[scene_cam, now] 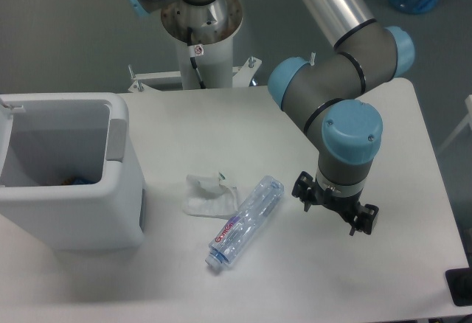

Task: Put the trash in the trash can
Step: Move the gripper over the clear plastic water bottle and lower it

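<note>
Nearest the lens, lying on its side on the white table [383,264]: clear crushed water bottle [245,220], red-blue label toward its lower end, cap pointing at the near edge, base angled up and to the right. Touching or just overlapping its upper left flank, crumpled white wrapper [209,195] with a small green mark at the top. Both out on the tabletop, outside the trash can [118,190]. Left of them and near, that boxy white bin with rounded corners, thick rim and a light-grey panel on the right-hand rim; something small and dark-blue glimpsed at its bottom. Bare tabletop between bin wall and wrapper, and a wider bare stretch between bottle and near edge. Right of the bottle and apart from it, gripper [336,211] hung low over the table beneath a blue-capped wrist joint, touching neither item; seen from above, fingers visible and open. Farther back, arm base past the far edge, plus a blue object at top right.
</note>
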`<state>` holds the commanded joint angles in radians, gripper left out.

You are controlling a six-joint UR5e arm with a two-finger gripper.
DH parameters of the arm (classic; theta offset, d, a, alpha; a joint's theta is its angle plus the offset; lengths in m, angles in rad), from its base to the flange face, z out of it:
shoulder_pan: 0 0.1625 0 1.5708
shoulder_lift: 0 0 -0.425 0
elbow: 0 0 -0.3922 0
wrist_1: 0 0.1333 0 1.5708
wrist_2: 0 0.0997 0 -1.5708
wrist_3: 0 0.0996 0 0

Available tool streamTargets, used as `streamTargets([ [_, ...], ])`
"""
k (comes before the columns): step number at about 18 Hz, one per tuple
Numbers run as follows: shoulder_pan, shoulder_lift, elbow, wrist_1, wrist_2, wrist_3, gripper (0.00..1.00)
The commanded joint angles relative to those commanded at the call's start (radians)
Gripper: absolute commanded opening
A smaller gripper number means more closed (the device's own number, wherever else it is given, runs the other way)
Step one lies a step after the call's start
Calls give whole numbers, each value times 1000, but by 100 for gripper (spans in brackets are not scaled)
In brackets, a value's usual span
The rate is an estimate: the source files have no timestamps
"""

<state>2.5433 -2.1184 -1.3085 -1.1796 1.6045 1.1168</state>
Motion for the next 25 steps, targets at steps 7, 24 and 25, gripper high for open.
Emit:
streamTargets([
  [7, -11, 0, -3, -2, -2, -2, 100],
  [24, -121, -3, -152, 218, -21, -242, 100],
  [25, -133, -3, -161, 218, -35, -245, 100],
])
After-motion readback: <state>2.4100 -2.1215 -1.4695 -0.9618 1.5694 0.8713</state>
